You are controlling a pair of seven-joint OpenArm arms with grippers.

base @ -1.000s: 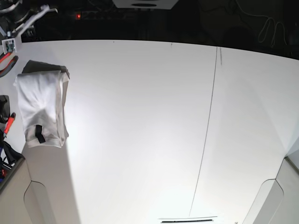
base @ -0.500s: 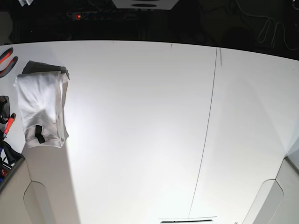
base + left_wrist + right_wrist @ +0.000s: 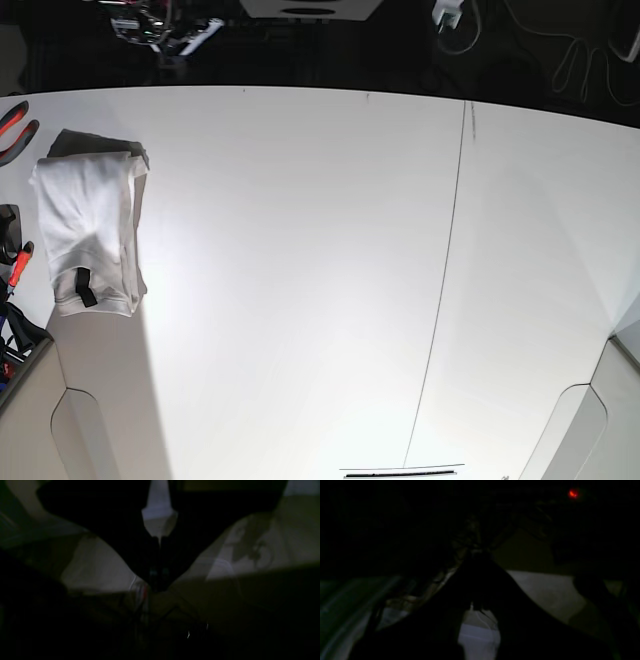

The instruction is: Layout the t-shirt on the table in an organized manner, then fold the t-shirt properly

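T-shirt (image 3: pixel 88 232) lies folded only in base view.

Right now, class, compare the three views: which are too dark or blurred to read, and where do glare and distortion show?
Base view: bright, glare washes the middle of the table, its far edge bows from lens distortion, and the folded t-shirt stays sharp. Left wrist view: dim, soft, mostly shadow. Right wrist view: almost black, only one red light stands out.
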